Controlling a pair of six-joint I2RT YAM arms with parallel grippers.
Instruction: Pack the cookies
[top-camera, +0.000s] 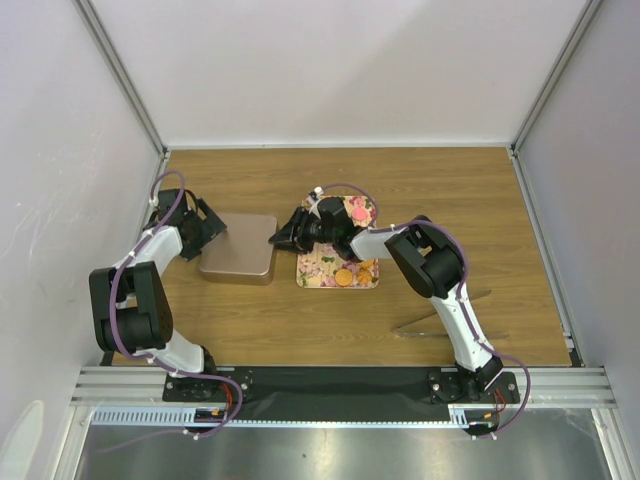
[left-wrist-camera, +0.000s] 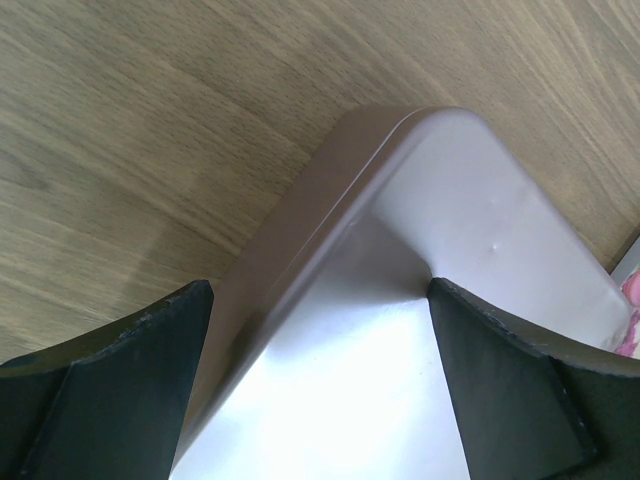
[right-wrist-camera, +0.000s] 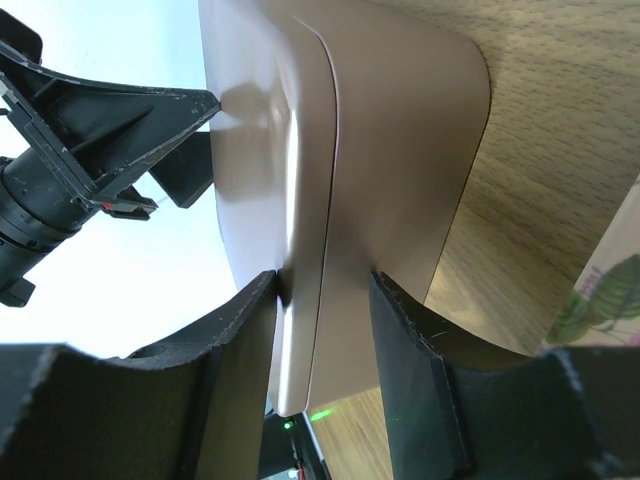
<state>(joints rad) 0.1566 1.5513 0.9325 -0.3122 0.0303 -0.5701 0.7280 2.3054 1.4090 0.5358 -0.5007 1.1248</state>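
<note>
The cookies (top-camera: 345, 277), small orange and pink discs, lie on the floral tray (top-camera: 312, 268) at mid table, partly hidden by my right arm. Left of the tray sits the pinkish-brown metal tin (top-camera: 240, 262) with its lid on. My right gripper (top-camera: 278, 240) is clamped on the tin's right edge. In the right wrist view its jaws (right-wrist-camera: 322, 280) press on lid and base of the tin (right-wrist-camera: 380, 120). My left gripper (top-camera: 212, 228) stands open at the tin's far left corner. In the left wrist view, the left gripper (left-wrist-camera: 320, 290) straddles the tin (left-wrist-camera: 450, 200).
A thin grey wedge-shaped object (top-camera: 440, 322) lies on the wood near the right arm's base. White walls close the table on three sides. A strip of the tray (right-wrist-camera: 600, 300) shows beside the tin in the right wrist view.
</note>
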